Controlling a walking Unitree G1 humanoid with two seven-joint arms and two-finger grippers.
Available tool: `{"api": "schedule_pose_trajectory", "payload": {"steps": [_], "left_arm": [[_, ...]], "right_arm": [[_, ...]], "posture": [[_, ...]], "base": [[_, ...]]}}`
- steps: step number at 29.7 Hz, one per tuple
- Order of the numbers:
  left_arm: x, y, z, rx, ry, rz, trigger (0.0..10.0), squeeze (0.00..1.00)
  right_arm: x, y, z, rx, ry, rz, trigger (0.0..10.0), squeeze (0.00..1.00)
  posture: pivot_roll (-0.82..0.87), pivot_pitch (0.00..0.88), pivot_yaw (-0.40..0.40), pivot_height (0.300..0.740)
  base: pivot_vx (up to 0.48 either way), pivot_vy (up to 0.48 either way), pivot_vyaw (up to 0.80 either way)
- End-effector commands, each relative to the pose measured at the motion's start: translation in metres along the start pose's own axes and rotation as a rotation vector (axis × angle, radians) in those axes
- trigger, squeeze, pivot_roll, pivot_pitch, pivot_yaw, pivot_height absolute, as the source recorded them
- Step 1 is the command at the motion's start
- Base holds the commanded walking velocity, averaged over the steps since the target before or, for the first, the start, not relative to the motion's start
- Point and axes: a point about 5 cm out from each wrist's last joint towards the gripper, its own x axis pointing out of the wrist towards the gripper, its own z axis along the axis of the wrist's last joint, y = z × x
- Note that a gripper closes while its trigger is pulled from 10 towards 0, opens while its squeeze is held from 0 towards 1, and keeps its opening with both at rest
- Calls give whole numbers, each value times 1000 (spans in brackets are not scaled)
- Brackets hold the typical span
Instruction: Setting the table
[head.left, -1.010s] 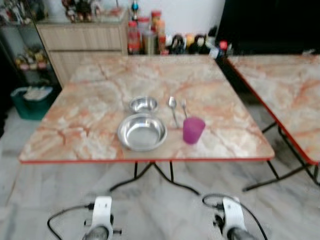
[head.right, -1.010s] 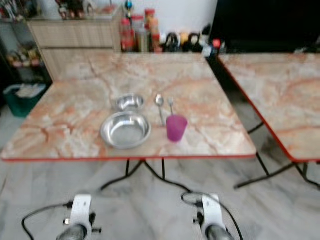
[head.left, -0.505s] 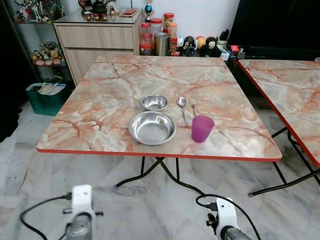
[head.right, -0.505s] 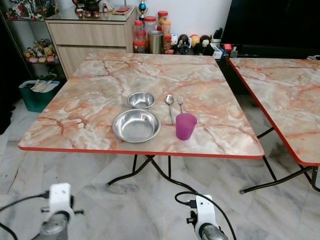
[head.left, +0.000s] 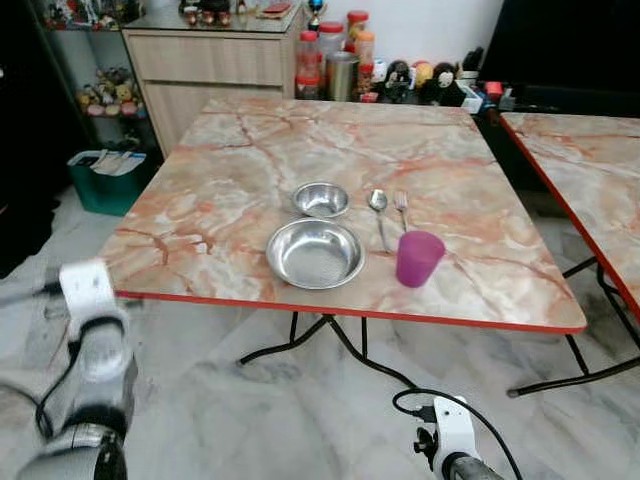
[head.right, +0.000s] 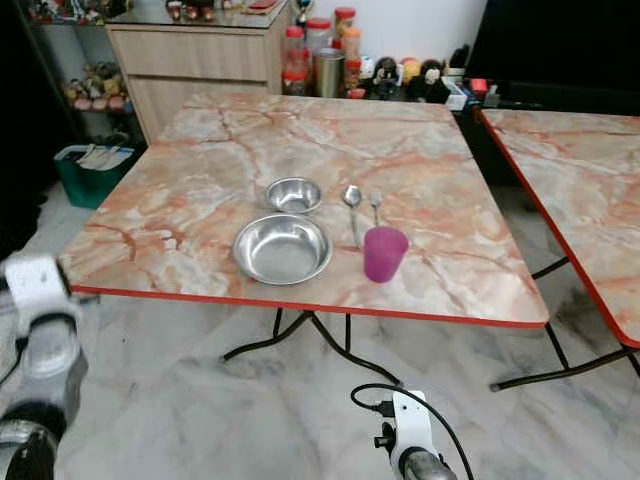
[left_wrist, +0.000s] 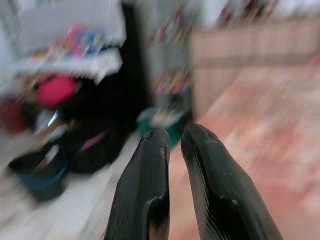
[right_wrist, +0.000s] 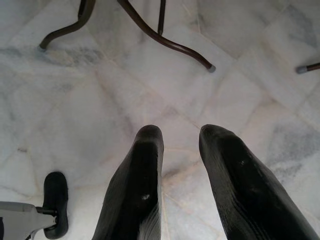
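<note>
On the marble table (head.left: 230, 190) a large steel bowl (head.left: 315, 253) sits near the front edge, with a small steel bowl (head.left: 320, 199) just behind it. A spoon (head.left: 379, 205) and a fork (head.left: 402, 207) lie side by side to their right. In front of the cutlery stands a purple cup (head.left: 418, 258). My left arm (head.left: 90, 340) is raised at the table's front left corner; its gripper (left_wrist: 175, 134) is shut and empty, pointing past the table's left side. My right gripper (right_wrist: 181, 131) hangs low over the floor, open and empty.
A second marble table (head.left: 590, 170) stands close on the right. Behind are a wooden cabinet (head.left: 220, 60), jars (head.left: 340, 60) and a green bin (head.left: 105, 180) on the floor at the left. Black folding legs (head.left: 330, 350) spread under the table.
My left arm has swung up from low by the floor to beside the table's front left corner. The camera has shifted a little; the tableware has not moved.
</note>
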Motion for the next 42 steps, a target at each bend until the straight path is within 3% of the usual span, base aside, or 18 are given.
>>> {"api": "schedule_pose_trajectory", "payload": {"steps": [1, 2, 3, 5, 8, 10, 14, 24, 37, 42], "left_arm": [[2, -12, 9, -28, -42, -54, 10000, 0], [4, -24, 13, -64, -50, -98, 10000, 0], [4, -24, 13, -64, -50, -98, 10000, 0], [3, -51, 22, -130, -57, -204, 10000, 0], [-2, -79, 24, -204, -29, -282, 10000, 0], [-7, -90, 23, -245, -8, -307, 10000, 0], [-24, -116, 14, -237, 42, -402, 10000, 0], [-26, -120, 13, -249, 53, -426, 10000, 0], [-24, -114, 16, -263, 31, -414, 10000, 0], [-19, -110, 21, -271, 5, -396, 10000, 0]], "right_arm": [[0, -2, 0, 10, 2, -9, 10000, 0], [0, -2, 0, 11, 2, -10, 10000, 0], [0, -2, 0, 11, 2, -10, 10000, 0], [0, -1, -1, 14, 4, -11, 10000, 0], [0, -1, -2, 19, 7, -12, 10000, 0], [-1, -1, -3, 21, 7, -14, 10000, 0], [-1, -2, -4, 35, 7, -27, 10000, 0], [-2, -5, -7, 36, 14, -33, 10000, 0], [-2, -3, -6, 36, 11, -30, 10000, 0], [-8, -10, -29, 48, 67, -63, 10000, 0]], "posture": [[10, 0, -43, 740], [10, 0, -43, 740], [10, 0, -43, 740], [8, 0, -39, 740], [9, 0, -35, 740], [6, 0, -31, 740], [-16, 0, -19, 740], [-9, 0, -24, 740], [-10, 0, -19, 740], [-9, 0, -19, 740]], "base": [[0, 0, 0], [0, 0, 0], [0, 0, 0], [0, 0, 0], [0, 0, 0], [0, 0, 0], [143, 0, 0], [369, 0, 0], [480, 0, 0], [0, 0, 0]]}}
